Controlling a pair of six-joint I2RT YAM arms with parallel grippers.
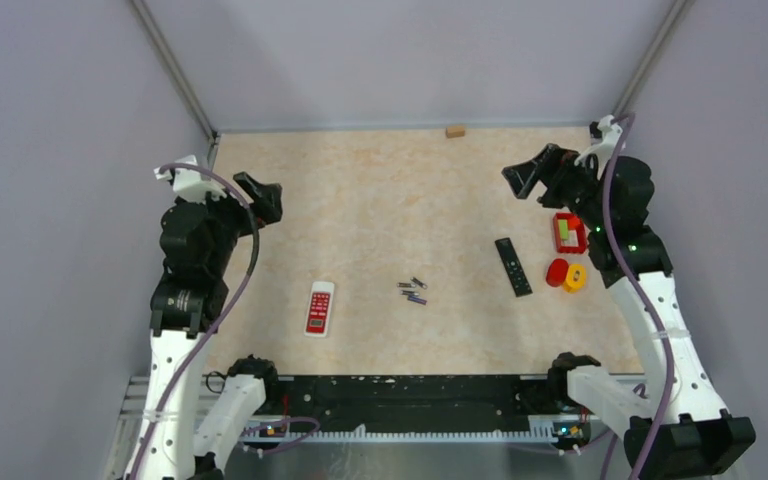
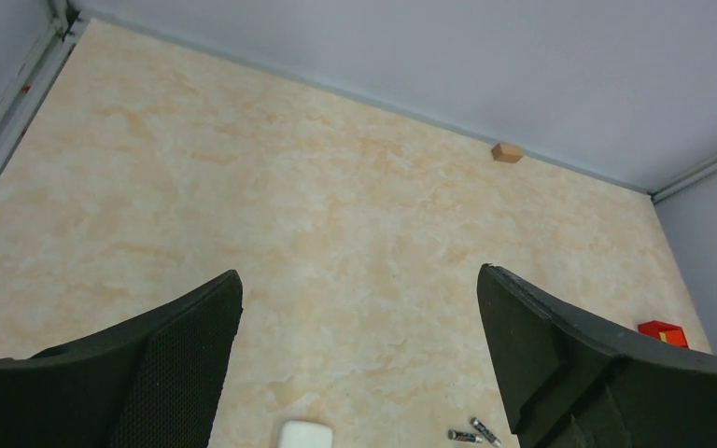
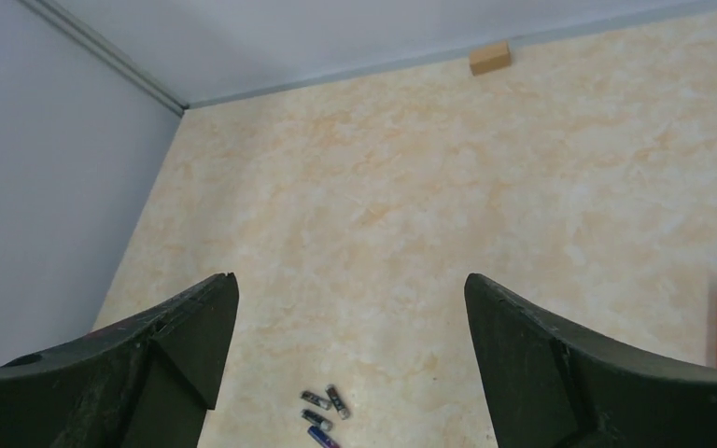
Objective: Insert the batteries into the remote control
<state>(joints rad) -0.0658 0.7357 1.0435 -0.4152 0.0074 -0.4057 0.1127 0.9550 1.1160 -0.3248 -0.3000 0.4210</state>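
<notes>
Left tool (image 1: 260, 192) is up over the far-left part of the desk (image 1: 380, 200), fingers wide apart, nothing between them. Right tool (image 1: 525, 180) is up over the far-right part, fingers also wide apart and empty. Both wrist views look out between spread fingers across the desk to the far wall. The batteries (image 1: 415, 290) lie loose in a small cluster near the middle of the desk, toward the near edge. The right wrist view shows four, one of them purplish-blue, lying just beside each other or touching. They sit roughly midway between the two remotes and well apart from both tools. The white-and-red remote (image 1: 320, 308) is flat on the desk to their left, keypad up. The black remote (image 1: 512, 266) is flat to their right, slightly angled. Can't tell whether either battery cover is on or off. Right of the black remote is a red tray (image 1: 568, 232) with something yellow-green in it. Nearer is a red round piece (image 1: 557, 272) touching a yellow ring (image 1: 575, 277). A small wooden block (image 1: 454, 130) sits at the far wall.
</notes>
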